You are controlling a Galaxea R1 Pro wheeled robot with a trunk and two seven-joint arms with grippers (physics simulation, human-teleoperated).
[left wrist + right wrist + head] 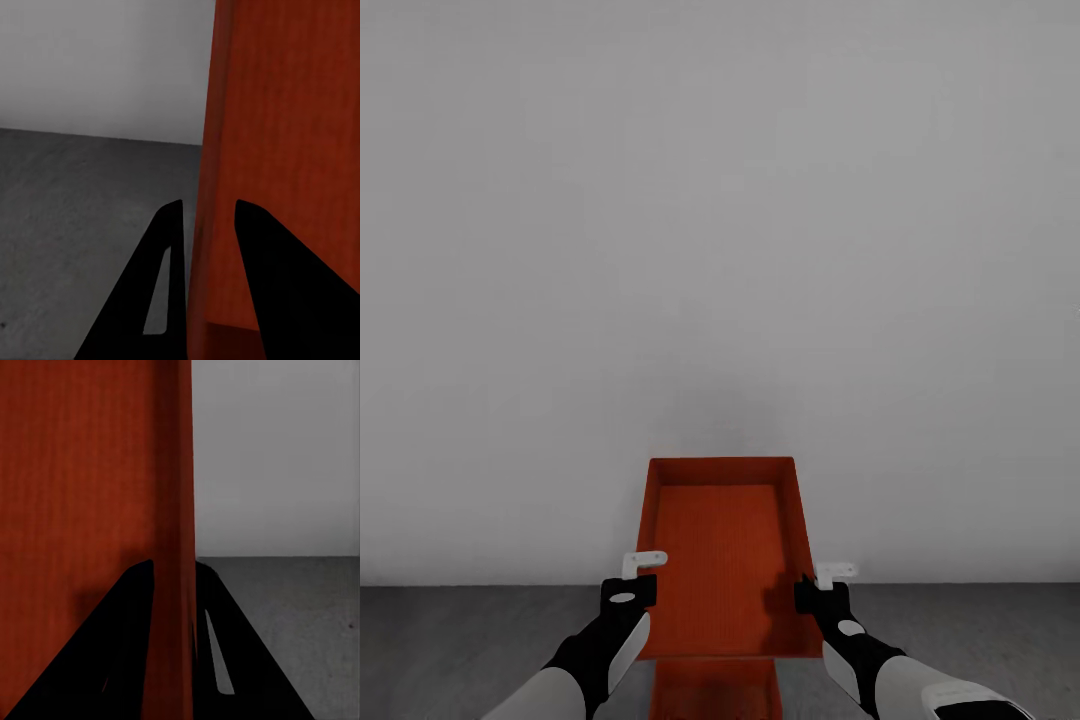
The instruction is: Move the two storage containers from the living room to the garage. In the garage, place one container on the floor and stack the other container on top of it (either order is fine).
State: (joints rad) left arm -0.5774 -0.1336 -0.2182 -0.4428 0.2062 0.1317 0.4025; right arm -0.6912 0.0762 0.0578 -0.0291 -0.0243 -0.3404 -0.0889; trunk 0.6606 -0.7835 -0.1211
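Observation:
In the head view I hold one red-orange storage container (725,555) level in front of me, its open top facing up. My left gripper (643,577) is shut on its left wall and my right gripper (822,587) on its right wall. The left wrist view shows my left gripper (210,240) with its black fingers (166,262) astride the thin red wall (285,150). My right gripper (174,585) pinches the other wall (169,472) the same way. The second container (716,690) lies on the dark grey floor (460,640) directly below the held one, mostly hidden by it.
A plain white-grey wall (720,250) stands close ahead and meets the concrete floor just beyond the containers. Bare floor (75,210) stretches to the left and bare floor (300,607) to the right of the boxes.

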